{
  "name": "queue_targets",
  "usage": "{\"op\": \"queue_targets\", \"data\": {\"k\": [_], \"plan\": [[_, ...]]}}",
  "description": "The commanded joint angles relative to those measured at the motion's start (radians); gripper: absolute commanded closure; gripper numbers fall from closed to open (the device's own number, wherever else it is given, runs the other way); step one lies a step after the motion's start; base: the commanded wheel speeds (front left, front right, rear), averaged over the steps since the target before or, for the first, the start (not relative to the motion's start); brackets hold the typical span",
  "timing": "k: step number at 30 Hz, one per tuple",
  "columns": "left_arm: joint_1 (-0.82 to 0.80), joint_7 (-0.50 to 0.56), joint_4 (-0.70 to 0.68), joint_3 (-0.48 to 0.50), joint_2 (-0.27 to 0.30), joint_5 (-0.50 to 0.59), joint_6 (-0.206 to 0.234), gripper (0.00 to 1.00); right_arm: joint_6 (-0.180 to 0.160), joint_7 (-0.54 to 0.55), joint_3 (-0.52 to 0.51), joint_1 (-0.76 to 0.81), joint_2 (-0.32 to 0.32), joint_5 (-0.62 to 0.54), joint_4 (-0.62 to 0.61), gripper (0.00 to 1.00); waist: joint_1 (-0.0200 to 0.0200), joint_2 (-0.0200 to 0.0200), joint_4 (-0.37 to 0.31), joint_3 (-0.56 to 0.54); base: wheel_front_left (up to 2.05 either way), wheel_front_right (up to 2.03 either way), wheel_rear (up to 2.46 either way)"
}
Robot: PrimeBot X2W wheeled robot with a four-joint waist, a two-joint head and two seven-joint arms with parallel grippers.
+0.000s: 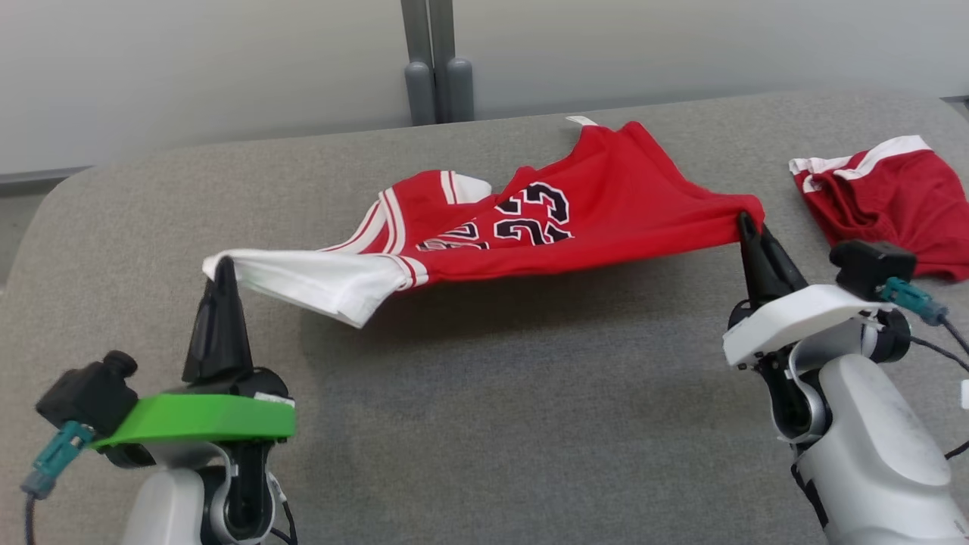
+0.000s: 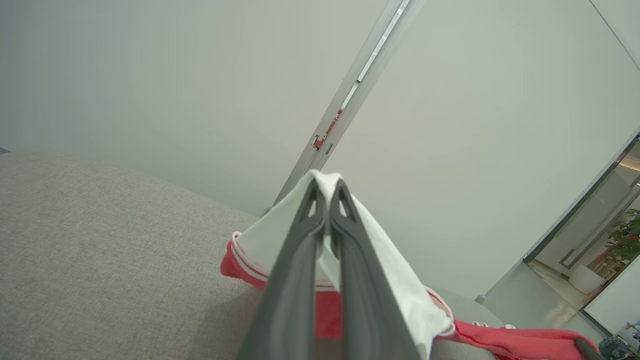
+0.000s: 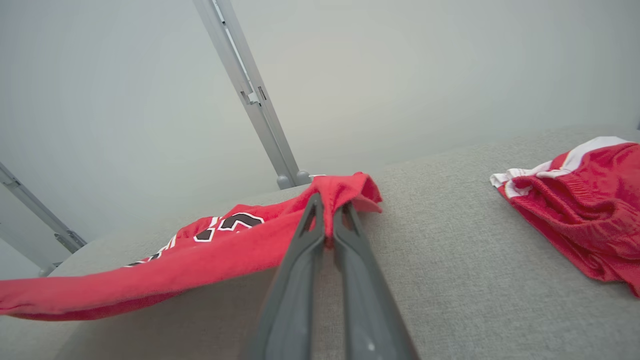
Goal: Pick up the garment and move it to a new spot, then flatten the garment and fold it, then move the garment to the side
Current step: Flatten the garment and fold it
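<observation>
Jersey (image 1: 606, 204), red with a white end, hangs stretched over the middle of the grey table (image 1: 492, 424). Your left gripper (image 1: 222, 265) pinches its white corner, your right gripper (image 1: 746, 221) pinches its red corner, and red shorts (image 1: 893, 204) lie far right.

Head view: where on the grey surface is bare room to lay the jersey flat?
Widest bare patch: the grey surface between the left gripper and right gripper, near side of the jersey. Also bare at far left. Crowded at right, where a second red garment lies.
</observation>
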Motion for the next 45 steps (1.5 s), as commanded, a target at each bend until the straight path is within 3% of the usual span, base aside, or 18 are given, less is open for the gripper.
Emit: {"op": "queue_targets", "data": {"k": [1, 8, 15, 19, 24, 28, 32, 38, 45], "plan": [[-0.011, 0.007, -0.049, 0.011, 0.002, -0.013, 0.001, 1.00, 0.000, 0.009, 0.005, 0.025, -0.020, 0.022, -0.056, 1.00, 0.0000, 0.0000, -0.036, -0.034, 0.00, 0.00, 0.00], [0.011, 0.081, -0.382, 0.038, 0.022, -0.056, 0.043, 1.00, 0.000, 0.101, -0.048, 0.124, -0.084, 0.095, -0.432, 1.00, 0.0000, 0.0000, -0.080, -0.064, 0.00, 0.00, 0.00], [-0.050, 0.197, -0.682, 0.046, 0.086, -0.024, 0.098, 1.00, 0.000, 0.248, -0.171, 0.208, -0.074, 0.098, -0.799, 1.00, 0.0000, 0.0000, -0.104, -0.055, 0.00, 0.00, 0.00], [-0.123, 0.278, -0.769, 0.039, 0.140, 0.013, 0.117, 1.00, 0.000, 0.333, -0.216, 0.220, -0.062, 0.090, -0.939, 1.00, 0.0000, 0.0000, -0.106, -0.025, 0.00, 0.00, 0.00], [-0.237, 0.345, -0.746, 0.039, 0.188, 0.034, 0.124, 1.00, 0.000, 0.403, -0.226, 0.184, -0.063, 0.061, -1.006, 1.00, 0.0000, 0.0000, -0.097, 0.042, 0.00, 0.00, 0.00], [-0.353, 0.377, -0.656, 0.032, 0.214, 0.047, 0.109, 1.00, 0.000, 0.430, -0.190, 0.107, -0.078, 0.047, -0.975, 1.00, 0.0000, 0.0000, -0.086, 0.126, 0.00, 0.00, 0.00], [-0.535, 0.384, -0.523, 0.012, 0.238, 0.074, 0.081, 1.00, 0.000, 0.436, -0.145, -0.065, -0.089, 0.045, -0.854, 1.00, 0.0000, 0.0000, -0.069, 0.224, 0.00, 0.00, 0.00], [-0.928, 0.327, -0.225, -0.004, 0.259, 0.166, 0.059, 1.00, 0.000, 0.397, -0.088, -0.476, -0.085, -0.033, -0.569, 1.00, 0.0000, 0.0000, -0.053, 0.356, 0.00, 0.00, 0.00], [-1.287, 0.135, 0.183, -0.063, 0.242, 0.310, 0.054, 1.00, 0.000, 0.210, -0.029, -0.873, -0.022, -0.253, -0.120, 1.00, 0.0000, 0.0000, -0.046, 0.430, 0.00, 0.00, 0.00]]}}
